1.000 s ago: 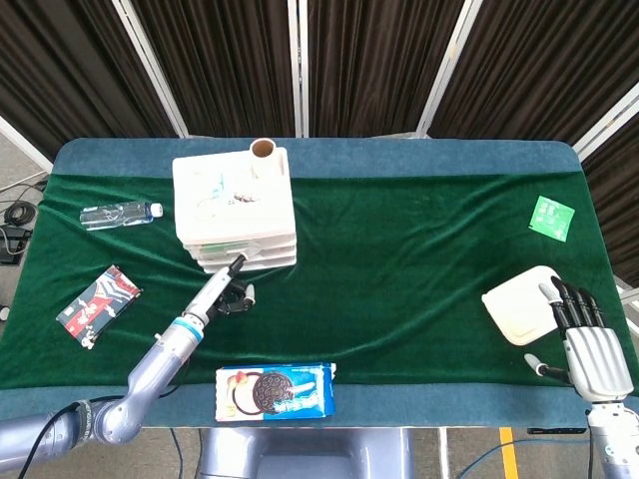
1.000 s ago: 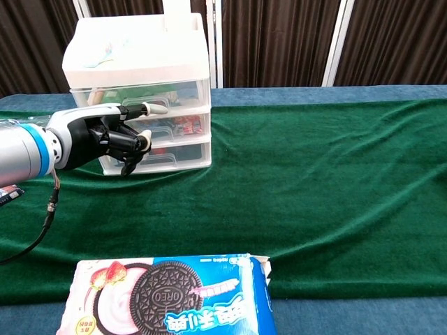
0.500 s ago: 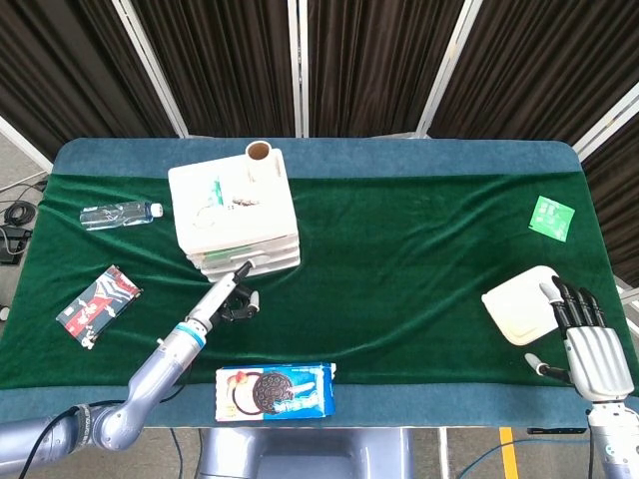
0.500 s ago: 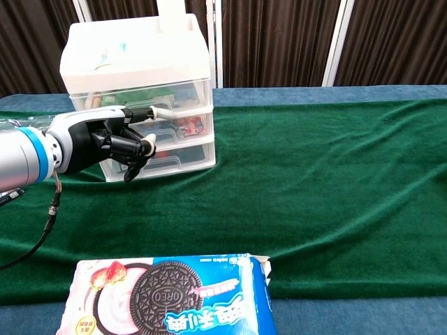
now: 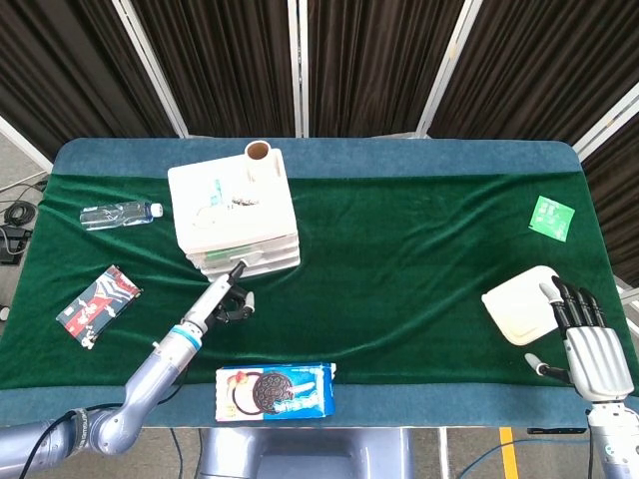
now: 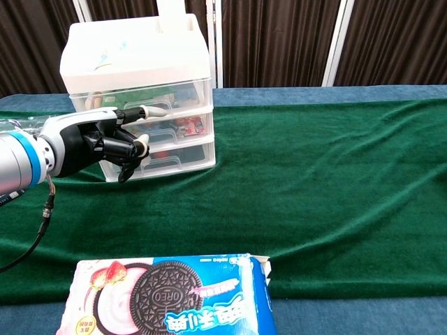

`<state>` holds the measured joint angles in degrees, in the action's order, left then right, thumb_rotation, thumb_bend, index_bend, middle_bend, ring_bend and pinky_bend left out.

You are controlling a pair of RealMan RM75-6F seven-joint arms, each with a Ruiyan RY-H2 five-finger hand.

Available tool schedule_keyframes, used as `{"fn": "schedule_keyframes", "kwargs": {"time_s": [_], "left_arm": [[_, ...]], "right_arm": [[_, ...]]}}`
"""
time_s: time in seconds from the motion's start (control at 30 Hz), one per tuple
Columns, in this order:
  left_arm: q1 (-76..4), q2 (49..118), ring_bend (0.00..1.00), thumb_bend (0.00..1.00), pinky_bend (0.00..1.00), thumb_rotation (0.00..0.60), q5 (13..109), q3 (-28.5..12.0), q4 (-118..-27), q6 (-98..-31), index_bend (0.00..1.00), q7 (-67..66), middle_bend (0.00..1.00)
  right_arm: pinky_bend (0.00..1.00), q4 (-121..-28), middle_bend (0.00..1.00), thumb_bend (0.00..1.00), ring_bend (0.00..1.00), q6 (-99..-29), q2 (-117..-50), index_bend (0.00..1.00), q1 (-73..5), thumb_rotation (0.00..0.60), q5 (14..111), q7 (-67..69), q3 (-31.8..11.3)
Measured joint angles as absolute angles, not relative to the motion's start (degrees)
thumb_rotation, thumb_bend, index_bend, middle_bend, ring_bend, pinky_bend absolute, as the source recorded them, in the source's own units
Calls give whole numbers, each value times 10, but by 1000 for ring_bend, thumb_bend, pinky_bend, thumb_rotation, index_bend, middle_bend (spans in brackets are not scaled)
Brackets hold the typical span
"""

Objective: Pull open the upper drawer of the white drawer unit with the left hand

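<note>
The white drawer unit point(image 5: 235, 215) point(image 6: 136, 52) stands at the back left of the green cloth, and its three drawers look closed. Its upper drawer point(image 6: 147, 94) has a clear front with green contents behind it. My left hand point(image 5: 230, 297) point(image 6: 98, 143) hovers just in front of the unit. One finger points at the seam under the upper drawer while the others are curled in, and it holds nothing. At the front right edge of the table, my right hand point(image 5: 589, 344) hovers with its fingers spread, beside a white dish point(image 5: 519, 304).
A cardboard tube point(image 5: 260, 153) stands on top of the unit. An Oreo packet point(image 5: 275, 389) point(image 6: 174, 296) lies at the front edge near my left arm. A water bottle point(image 5: 118, 214) and a snack packet point(image 5: 98, 304) lie at the left, a green sachet point(image 5: 551, 217) at the far right.
The drawer unit shifted and turned slightly a second ago. Since then my left hand has drawn back a little toward me. The right hand has stayed still.
</note>
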<state>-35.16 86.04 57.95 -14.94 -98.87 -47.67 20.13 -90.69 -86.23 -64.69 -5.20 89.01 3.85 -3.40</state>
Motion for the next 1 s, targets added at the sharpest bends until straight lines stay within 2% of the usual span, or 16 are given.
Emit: {"fn": "schedule_keyframes", "kwargs": {"time_s": [0.7,1.0], "left_arm": [[-373,874,733,751,695,600,532,-161,-968,-463,1,181,871],[-376,875,733,752,695,600,539,-159,-971,-455,59,180,871]], "right_arm": [[0,-904,0,18,0,-857,-649,12,-54,600,888,40,-34],[0,-904,0,18,0,-856,-649,12,-54,600,888,39,-33]]}}
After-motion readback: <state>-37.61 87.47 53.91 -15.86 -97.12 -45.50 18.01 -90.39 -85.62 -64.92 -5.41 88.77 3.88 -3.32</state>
